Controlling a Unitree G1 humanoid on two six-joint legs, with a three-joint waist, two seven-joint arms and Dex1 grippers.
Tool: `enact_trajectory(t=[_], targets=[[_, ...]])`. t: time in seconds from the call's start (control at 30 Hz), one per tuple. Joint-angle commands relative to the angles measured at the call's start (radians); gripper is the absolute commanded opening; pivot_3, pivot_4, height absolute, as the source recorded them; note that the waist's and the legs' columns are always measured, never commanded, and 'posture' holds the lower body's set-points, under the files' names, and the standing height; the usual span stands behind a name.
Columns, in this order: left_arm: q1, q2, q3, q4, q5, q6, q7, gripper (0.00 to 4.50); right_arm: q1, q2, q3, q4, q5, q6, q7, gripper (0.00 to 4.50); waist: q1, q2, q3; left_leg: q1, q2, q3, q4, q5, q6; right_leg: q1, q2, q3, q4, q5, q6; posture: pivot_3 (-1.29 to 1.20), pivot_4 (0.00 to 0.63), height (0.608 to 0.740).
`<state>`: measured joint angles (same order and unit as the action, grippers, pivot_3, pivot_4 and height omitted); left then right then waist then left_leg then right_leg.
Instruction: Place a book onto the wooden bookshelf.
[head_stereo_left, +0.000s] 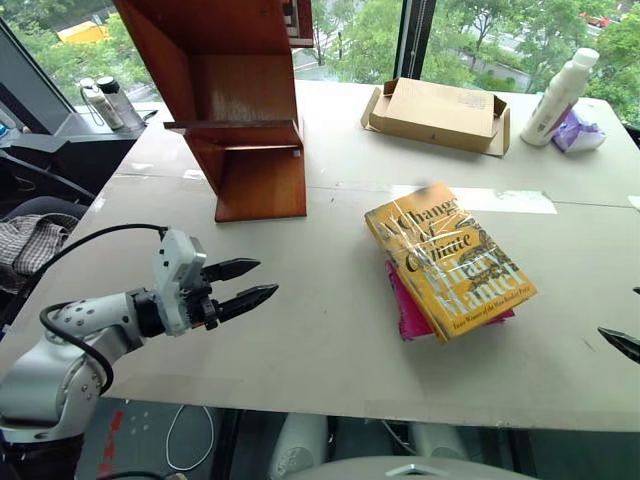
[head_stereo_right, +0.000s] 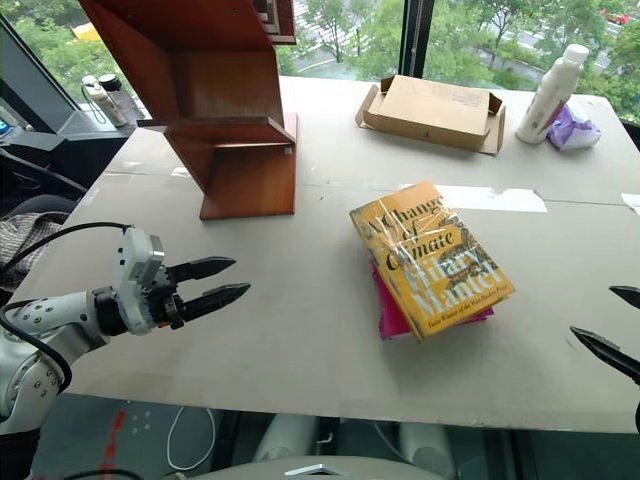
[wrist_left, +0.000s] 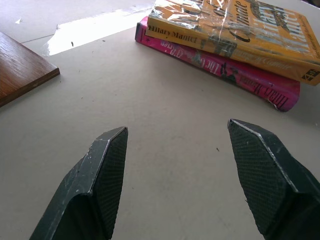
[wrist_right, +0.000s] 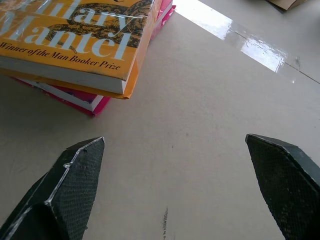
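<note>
A: Quick count, left to right. What's far left?

B: Two small bottles (head_stereo_left: 105, 100) on a side ledge past the table (head_stereo_left: 300, 330) edge. Then one left gripper (head_stereo_left: 252, 285), low over the near left part of the table, two black fingers spread apart, holding nothing, pointing toward the books.

A: Shelves?

B: One wooden bookshelf (head_stereo_left: 240, 110), reddish-brown, standing on the far left part of the table. Slanted side panels, one board visible across it, base flat on the table.

A: Books?

B: Two, stacked mid-table, right of centre. One yellow book (head_stereo_left: 450, 260) on top, lying flat, cover up, turned at an angle. One pink book (wrist_left: 235, 77) under it, its edge sticking out on the near and left sides. The stack is well apart from the bookshelf and from both grippers.

A: Behind them?

B: One flat cardboard box (head_stereo_left: 440, 115) at the far side. Right of that, one white bottle (head_stereo_left: 560, 95) standing upright, with one purple packet (head_stereo_left: 580, 132) just beside it.

A: Right side?

B: One right gripper (head_stereo_right: 610, 325) at the near right edge, fingers spread wide, nothing between them. From its wrist view the near corner of the stack lies ahead, bare table between the fingers.
</note>
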<state>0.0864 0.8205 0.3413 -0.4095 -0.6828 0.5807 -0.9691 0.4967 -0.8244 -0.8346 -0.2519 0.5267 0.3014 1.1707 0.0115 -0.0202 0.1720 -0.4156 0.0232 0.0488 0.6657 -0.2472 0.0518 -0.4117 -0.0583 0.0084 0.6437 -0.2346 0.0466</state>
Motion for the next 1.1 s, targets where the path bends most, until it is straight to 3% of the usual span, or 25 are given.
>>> enact_trajectory(t=[0.03, 0.2, 0.23, 0.3, 0.4, 0.5, 0.53, 0.63, 0.77, 1.1], targets=[[-0.047, 0.015, 0.008, -0.012, -0.037, 0.008, -0.013, 3.26, -0.034, -0.020, -0.013, -0.072, 0.026, 0.045, -0.064, 4.50, 0.002, 0.000, 0.000, 0.000, 0.000, 0.000, 0.000, 0.000, 0.000, 0.000, 0.000, 0.000, 0.000, 0.000, 0.000, 0.00, 0.150, 0.740], [-0.163, 0.018, -0.024, -0.043, -0.104, 0.065, -0.017, 3.26, -0.158, -0.129, 0.013, -0.283, 0.183, 0.410, -0.270, 4.50, 0.001, 0.002, 0.000, 0.000, 0.000, 0.000, 0.002, 0.000, 0.000, 0.000, 0.000, 0.000, 0.001, 0.000, 0.000, 0.00, 0.150, 0.740], [-0.174, 0.026, -0.029, -0.059, -0.117, 0.072, -0.030, 3.30, -0.213, -0.159, 0.037, -0.291, 0.219, 0.487, -0.320, 3.95, -0.001, 0.001, -0.001, 0.001, 0.000, 0.000, 0.002, 0.000, 0.000, 0.000, 0.001, 0.000, 0.001, 0.000, 0.000, 0.00, 0.150, 0.740], [-0.189, 0.041, -0.034, -0.079, -0.136, 0.076, -0.052, 3.30, -0.309, -0.212, 0.106, -0.314, 0.254, 0.606, -0.407, 3.29, -0.005, 0.000, 0.000, 0.001, 0.000, 0.001, 0.002, 0.000, 0.000, 0.000, 0.002, 0.001, 0.001, 0.000, 0.000, 0.00, 0.150, 0.740], [-0.195, 0.059, -0.049, -0.109, -0.138, 0.070, -0.080, 3.30, -0.473, -0.273, 0.280, -0.320, 0.228, 0.686, -0.508, 1.79, -0.001, 0.000, 0.001, 0.000, 0.000, 0.000, 0.002, 0.000, 0.000, 0.000, 0.002, 0.000, 0.001, 0.000, 0.000, 0.00, 0.150, 0.740], [-0.187, 0.057, -0.058, -0.138, -0.145, 0.073, -0.072, 3.30, -0.643, -0.330, 0.546, -0.257, 0.073, 0.701, -0.598, 0.30, 0.000, 0.000, 0.001, -0.001, 0.000, 0.000, 0.001, 0.000, 0.000, -0.001, 0.002, 0.000, 0.000, 0.000, 0.000, 0.00, 0.150, 0.740], [-0.180, 0.057, -0.059, -0.151, -0.149, 0.075, -0.071, 3.30, -0.711, -0.335, 0.649, -0.216, 0.001, 0.690, -0.622, 0.10, 0.000, 0.000, 0.001, -0.001, 0.000, 0.000, 0.001, 0.000, 0.000, -0.001, 0.003, 0.000, 0.000, 0.000, 0.000, 0.00, 0.150, 0.740], [-0.163, 0.054, -0.059, -0.177, -0.160, 0.080, -0.058, 3.30, -0.866, -0.308, 0.857, -0.125, -0.111, 0.672, -0.613, 0.10, 0.000, 0.000, 0.001, -0.002, -0.001, 0.001, 0.002, 0.000, 0.000, -0.002, 0.004, 0.000, -0.001, 0.000, 0.000, 0.00, 0.150, 0.740], [-0.143, 0.043, -0.057, -0.200, -0.160, 0.075, -0.032, 3.30, -0.987, -0.264, 1.030, -0.027, -0.220, 0.629, -0.553, 0.10, 0.000, 0.000, 0.001, -0.003, -0.001, 0.001, 0.002, 0.000, 0.001, -0.003, 0.006, -0.001, -0.001, 0.000, 0.000, 0.00, 0.150, 0.740], [-0.052, 0.017, -0.034, -0.268, -0.161, 0.059, 0.035, 3.30, -1.099, -0.150, 1.157, 0.133, -0.337, 0.553, -0.415, 0.10, 0.000, 0.000, 0.001, -0.003, -0.001, 0.001, 0.002, 0.000, 0.001, -0.002, 0.006, -0.004, 0.000, 0.000, 0.001, 0.00, 0.150, 0.740]])
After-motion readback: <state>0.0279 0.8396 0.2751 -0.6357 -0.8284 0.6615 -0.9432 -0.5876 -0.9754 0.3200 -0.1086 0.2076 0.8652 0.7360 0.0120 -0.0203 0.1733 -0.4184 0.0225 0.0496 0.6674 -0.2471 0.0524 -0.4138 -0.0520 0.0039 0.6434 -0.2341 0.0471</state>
